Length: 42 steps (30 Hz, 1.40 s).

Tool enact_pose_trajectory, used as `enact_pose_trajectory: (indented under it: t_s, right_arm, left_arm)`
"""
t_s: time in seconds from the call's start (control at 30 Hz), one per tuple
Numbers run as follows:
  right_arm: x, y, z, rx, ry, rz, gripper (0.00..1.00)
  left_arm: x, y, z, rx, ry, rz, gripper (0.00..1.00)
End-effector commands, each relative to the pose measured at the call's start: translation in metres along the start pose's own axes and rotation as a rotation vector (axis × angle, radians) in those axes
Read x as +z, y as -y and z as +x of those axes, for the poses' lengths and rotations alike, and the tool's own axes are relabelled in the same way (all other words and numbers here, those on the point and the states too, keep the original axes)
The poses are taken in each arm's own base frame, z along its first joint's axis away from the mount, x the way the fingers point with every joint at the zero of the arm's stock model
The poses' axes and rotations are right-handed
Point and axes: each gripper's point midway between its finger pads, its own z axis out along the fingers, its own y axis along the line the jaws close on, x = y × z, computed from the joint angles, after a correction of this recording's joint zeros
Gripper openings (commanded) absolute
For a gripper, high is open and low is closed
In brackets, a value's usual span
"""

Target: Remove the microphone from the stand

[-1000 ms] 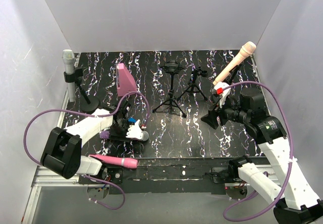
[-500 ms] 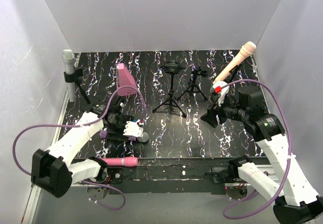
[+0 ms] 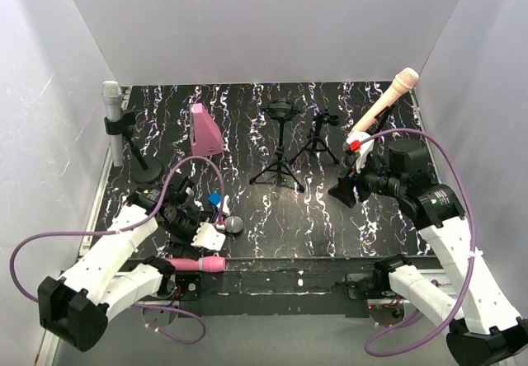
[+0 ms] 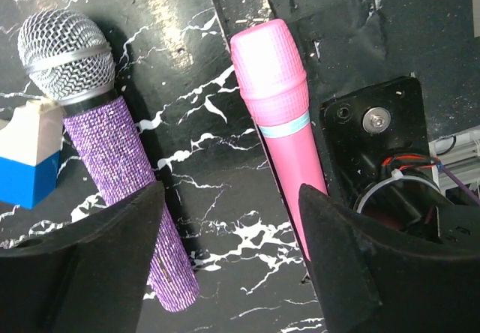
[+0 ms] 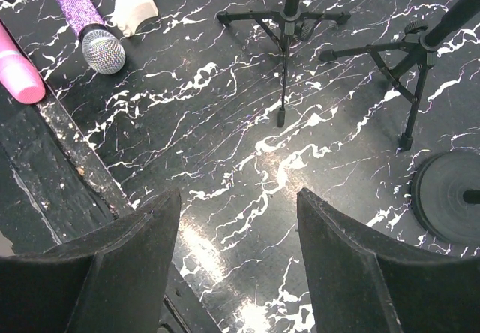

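A peach microphone (image 3: 388, 98) leans in its stand at the far right, and a silver microphone (image 3: 111, 123) sits upright in a stand at the far left. A purple glitter microphone (image 4: 112, 168) lies flat on the table; its mesh head (image 3: 233, 224) shows in the top view. My left gripper (image 3: 213, 222) hovers over its handle, open (image 4: 232, 265), gripping nothing. My right gripper (image 3: 356, 158) is open beside the peach microphone's stand, below the mic and apart from it. The right wrist view shows only bare table between the open right gripper (image 5: 240, 250) fingers.
A pink microphone (image 4: 281, 123) lies along the table's near edge (image 3: 194, 263). Two empty black tripod stands (image 3: 280, 147) (image 3: 320, 135) are mid-table, a pink wedge (image 3: 204, 131) behind the left arm. The peach mic stand's round base (image 5: 450, 198) sits right of my right gripper.
My left gripper has opened and let go of the purple microphone, which now lies on the table. The left arm pulled back toward the near edge. The right arm barely moved.
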Motion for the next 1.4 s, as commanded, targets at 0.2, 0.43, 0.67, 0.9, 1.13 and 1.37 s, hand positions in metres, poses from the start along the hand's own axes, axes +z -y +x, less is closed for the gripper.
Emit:
enact_pose_trajectory:
  t_s: [0.2, 0.43, 0.67, 0.9, 1.13, 1.37]
  right_arm:
    - [-0.003, 0.002, -0.019, -0.031, 0.022, -0.004, 0.7]
    - [-0.004, 0.005, -0.016, -0.054, 0.026, 0.015, 0.7]
    - [0.01, -0.02, -0.033, 0.021, 0.113, -0.163, 0.69]
    - [0.038, -0.002, -0.056, 0.073, 0.128, -0.173, 0.66]
    - [0.044, 0.006, -0.072, 0.086, 0.139, -0.17, 0.65]
    - [0.041, -0.002, -0.06, 0.127, 0.088, -0.195, 0.65]
  left_arm:
    - [0.008, 0.039, -0.016, 0.094, 0.063, 0.27, 0.77]
    - [0.001, -0.023, -0.044, -0.023, 0.126, 0.017, 0.72]
    - [-0.056, -0.132, -0.122, -0.179, 0.469, -0.443, 0.73]
    - [-0.112, -0.24, -0.173, -0.358, 0.795, -0.731, 0.73]
    - [-0.099, -0.312, -0.177, -0.411, 0.849, -0.79, 0.72]
    - [-0.079, -0.35, -0.185, -0.404, 0.931, -0.8, 0.64]
